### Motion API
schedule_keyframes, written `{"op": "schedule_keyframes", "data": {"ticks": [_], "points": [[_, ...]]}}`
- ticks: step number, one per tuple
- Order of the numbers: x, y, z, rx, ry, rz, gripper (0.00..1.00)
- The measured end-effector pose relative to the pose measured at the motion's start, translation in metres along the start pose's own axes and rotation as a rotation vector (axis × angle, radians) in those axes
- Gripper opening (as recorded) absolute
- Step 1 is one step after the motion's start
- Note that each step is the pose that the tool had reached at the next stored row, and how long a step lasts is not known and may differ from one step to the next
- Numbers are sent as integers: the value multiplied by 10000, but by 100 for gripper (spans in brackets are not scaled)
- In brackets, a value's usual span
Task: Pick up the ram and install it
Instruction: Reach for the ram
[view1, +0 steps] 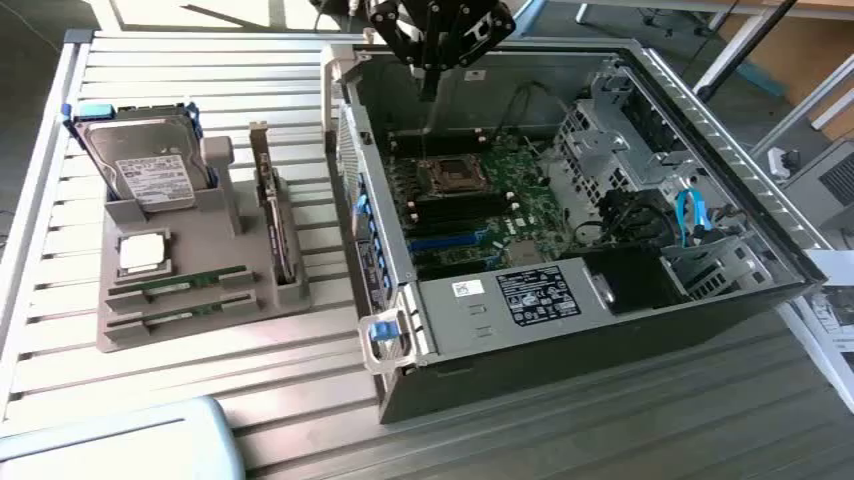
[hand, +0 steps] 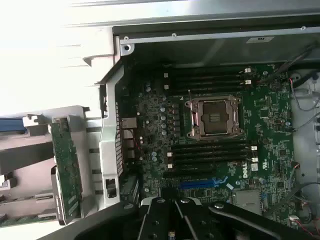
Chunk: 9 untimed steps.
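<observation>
Two rams, thin green sticks, lie in the front slots of the grey holder (view1: 200, 262): one ram (view1: 180, 288) behind, the other ram (view1: 180, 320) in front. My gripper (view1: 427, 92) hangs over the back of the open computer case (view1: 561, 330), far from the holder. Its fingers come together to a single narrow point with nothing between them. In the wrist view the gripper (hand: 175, 201) is above the motherboard (hand: 265, 115). Black memory slots (hand: 207, 152) lie on either side of the CPU socket (hand: 214, 117).
The holder also carries a silver hard drive (view1: 150, 165), a dark expansion card (view1: 274, 225) standing on edge and a small CPU chip (view1: 143, 252). A pale blue box (view1: 127, 445) sits at the front. Drive cages and a blue cable (view1: 690, 215) fill the case's right side.
</observation>
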<state>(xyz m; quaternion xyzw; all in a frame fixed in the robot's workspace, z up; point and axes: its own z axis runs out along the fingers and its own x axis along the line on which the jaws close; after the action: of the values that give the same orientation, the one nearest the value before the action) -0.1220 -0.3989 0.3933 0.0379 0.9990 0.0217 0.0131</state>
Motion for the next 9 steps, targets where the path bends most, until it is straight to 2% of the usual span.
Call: {"op": "schedule_keyframes", "data": {"ticks": [1, 3, 4, 9], "points": [[28, -2, 0, 1, 0, 0, 11], [229, -17, -6, 1, 1, -1, 11], [289, -22, -7, 1, 0, 0, 11], [524, -40, -14, 0, 0, 1, 11]]}}
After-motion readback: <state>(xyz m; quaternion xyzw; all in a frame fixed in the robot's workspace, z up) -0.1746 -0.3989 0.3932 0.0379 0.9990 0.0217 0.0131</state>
